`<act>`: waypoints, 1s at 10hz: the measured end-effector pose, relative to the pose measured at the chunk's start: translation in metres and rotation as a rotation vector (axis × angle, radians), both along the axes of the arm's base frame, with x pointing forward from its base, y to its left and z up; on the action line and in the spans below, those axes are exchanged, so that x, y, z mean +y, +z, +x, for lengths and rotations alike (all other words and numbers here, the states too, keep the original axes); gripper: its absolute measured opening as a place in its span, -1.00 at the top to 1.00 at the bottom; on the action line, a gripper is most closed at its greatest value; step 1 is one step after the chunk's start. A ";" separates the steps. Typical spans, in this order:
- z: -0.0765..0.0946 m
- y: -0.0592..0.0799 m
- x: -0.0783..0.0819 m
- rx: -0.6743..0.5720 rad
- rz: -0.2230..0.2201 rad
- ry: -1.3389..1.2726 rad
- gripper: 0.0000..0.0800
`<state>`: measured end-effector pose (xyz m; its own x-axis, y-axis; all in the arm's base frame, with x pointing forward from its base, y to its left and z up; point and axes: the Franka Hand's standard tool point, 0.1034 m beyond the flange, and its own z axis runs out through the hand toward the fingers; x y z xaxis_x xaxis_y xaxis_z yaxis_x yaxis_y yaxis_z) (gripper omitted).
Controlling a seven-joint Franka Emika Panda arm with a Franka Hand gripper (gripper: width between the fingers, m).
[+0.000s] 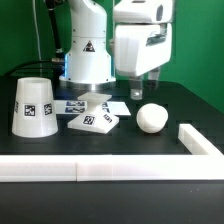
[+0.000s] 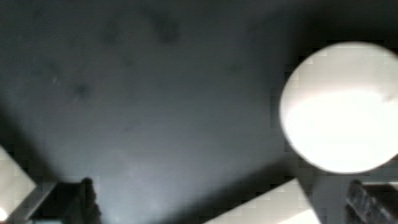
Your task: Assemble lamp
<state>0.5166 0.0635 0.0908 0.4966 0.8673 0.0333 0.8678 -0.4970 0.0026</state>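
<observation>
Bulb point(image 1: 151, 117) looks matte white and ball-shaped.

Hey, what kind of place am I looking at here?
Probably a robotics lab bench: a black table edged by white rails, a marker board of printed tags, and a robot arm, claw open near the lamp bulb.

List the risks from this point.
1. In the wrist view the bulb sits off centre, close to one finger of the open gripper. A straight descent could strike it.
2. The bulb is round and loose on the table, so a knock could roll it toward the base or the rail.
</observation>
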 end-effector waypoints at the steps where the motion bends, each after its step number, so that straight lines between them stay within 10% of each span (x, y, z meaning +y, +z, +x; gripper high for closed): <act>1: -0.016 0.001 -0.012 0.010 -0.007 0.014 -0.75; 10: -0.062 -0.006 -0.058 0.043 -0.021 0.084 -0.75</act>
